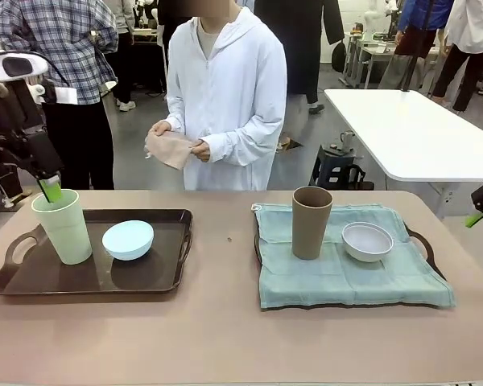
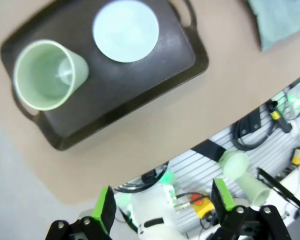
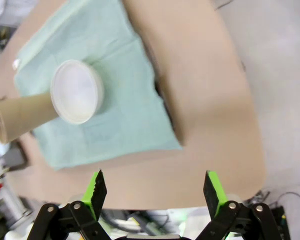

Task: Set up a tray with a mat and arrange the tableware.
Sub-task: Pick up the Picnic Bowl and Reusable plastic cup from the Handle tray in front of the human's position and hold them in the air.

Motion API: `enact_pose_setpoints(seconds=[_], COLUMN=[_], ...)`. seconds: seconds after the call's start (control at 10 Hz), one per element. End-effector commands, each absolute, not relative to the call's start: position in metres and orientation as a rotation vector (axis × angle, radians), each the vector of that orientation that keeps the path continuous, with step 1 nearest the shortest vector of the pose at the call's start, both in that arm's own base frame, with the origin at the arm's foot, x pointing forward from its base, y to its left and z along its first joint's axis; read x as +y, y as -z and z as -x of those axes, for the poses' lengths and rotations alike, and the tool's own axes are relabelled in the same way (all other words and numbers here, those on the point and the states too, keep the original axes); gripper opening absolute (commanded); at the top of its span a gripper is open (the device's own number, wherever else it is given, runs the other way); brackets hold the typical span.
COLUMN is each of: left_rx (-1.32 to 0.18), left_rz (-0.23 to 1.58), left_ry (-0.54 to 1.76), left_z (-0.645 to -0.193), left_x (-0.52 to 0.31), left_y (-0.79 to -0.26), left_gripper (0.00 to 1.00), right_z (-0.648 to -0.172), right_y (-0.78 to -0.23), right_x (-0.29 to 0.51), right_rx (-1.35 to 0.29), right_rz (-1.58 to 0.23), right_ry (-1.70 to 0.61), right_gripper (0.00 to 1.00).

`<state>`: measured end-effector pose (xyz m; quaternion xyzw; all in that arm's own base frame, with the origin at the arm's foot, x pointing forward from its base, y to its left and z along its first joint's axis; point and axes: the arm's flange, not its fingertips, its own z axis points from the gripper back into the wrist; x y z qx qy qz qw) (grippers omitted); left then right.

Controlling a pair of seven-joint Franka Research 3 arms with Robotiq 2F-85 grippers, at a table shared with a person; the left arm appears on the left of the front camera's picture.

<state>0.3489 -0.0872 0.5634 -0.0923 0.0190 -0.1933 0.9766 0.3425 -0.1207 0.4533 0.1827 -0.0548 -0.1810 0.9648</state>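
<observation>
- Fingers on both arms stand spread wide, with nothing between them.
- The left fingers (image 1: 50, 191) hang raised above the table (image 1: 225, 338), pointing down at its near edge.
- Ahead of them and off to one side in the left wrist view, the pale green cup (image 1: 62, 227) stands upright on a dark tray (image 1: 88, 281). It is well apart from the tips; in the front view one green tip merely lines up with the cup's far rim.
- The light blue bowl (image 1: 128, 240) sits on the same tray just beside the cup without touching it, also well ahead of the left fingers.
- The right fingers (image 1: 476, 218) hang at the table's right end, above its edge.
- Ahead of them lies the green mat (image 1: 338, 277), spread over a second tray (image 1: 423, 241). Its nearest corner is near the tips but apart.
- Farther ahead on the mat rests the white bowl (image 1: 367, 241), and the tan-brown cup (image 1: 311, 222) stands upright just beyond it from the fingers.
- Across the table a person holds a tan cloth (image 1: 171, 149) in both hands.
</observation>
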Motion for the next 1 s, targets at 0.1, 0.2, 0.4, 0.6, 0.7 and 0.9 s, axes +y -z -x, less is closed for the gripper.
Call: enact_pose_setpoints(seconds=[0.1,0.2,0.4,0.6,0.7,0.9], left_rx=[0.034,0.04,-0.027,-0.144,-0.214,-0.299], left_rz=[0.417,0.492,0.671,0.843,0.921,1.031], left_ry=[0.353,0.334,0.267,0.181,0.129,0.044], left_z=[-0.332,-0.331,-0.318,-0.294,-0.278,-0.264], left_x=[-0.009,0.027,0.083,0.135,0.162,0.184], left_y=[-0.565,-0.562,-0.549,-0.53,-0.521,-0.507], left_gripper=[1.0,1.0,1.0,1.0,1.0,1.0], right_z=[-0.34,-0.337,-0.327,-0.313,-0.304,-0.293], right_y=[-0.447,-0.44,-0.425,-0.413,-0.409,-0.406], right_x=[-0.194,-0.216,-0.25,-0.281,-0.293,-0.303], right_rx=[-0.053,-0.051,-0.051,-0.089,-0.12,-0.179], right_rz=[-0.719,-0.806,-0.931,-1.071,-1.131,-1.235], right_ry=[0.365,0.389,0.42,0.454,0.47,0.449], right_gripper=[1.0,1.0,1.0,1.0,1.0,1.0])
